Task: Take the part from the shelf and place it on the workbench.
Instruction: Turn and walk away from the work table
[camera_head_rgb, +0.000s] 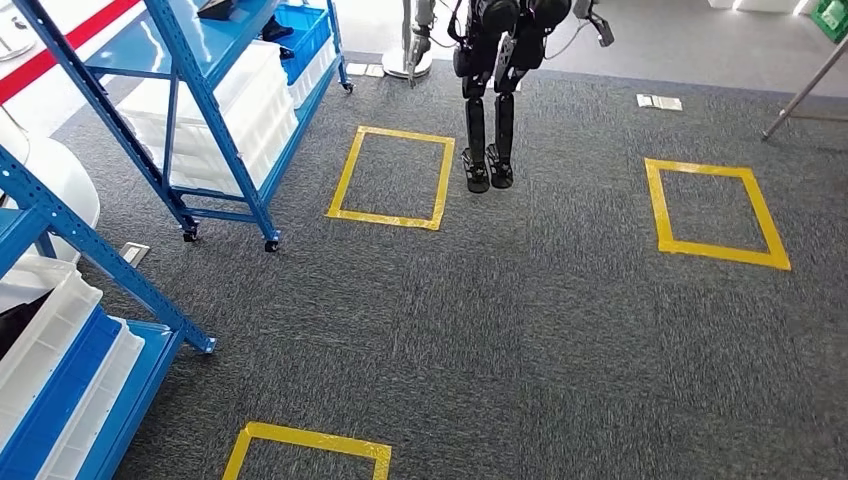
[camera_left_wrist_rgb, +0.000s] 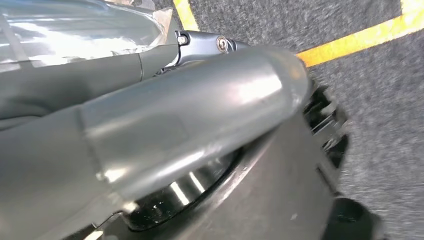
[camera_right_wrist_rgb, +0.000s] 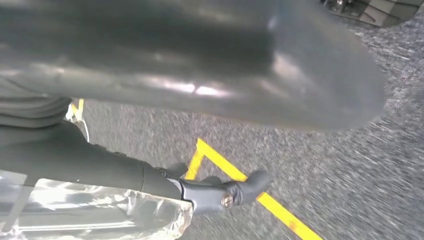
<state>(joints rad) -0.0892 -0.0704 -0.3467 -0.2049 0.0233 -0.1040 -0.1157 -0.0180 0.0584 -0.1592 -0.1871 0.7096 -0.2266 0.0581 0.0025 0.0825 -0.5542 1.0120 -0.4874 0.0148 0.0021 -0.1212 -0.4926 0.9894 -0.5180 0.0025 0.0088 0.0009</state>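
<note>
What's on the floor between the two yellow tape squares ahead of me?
In the head view, another robot's dark legs stand between the left tape square and the right tape square, close beside the left one; the rest is bare grey carpet.

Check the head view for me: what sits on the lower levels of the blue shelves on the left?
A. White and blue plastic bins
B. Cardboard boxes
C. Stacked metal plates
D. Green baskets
A. White bins fill the lower level of the far blue shelf, a blue bin sits above them, and the near shelf holds white and blue bins too.
</note>
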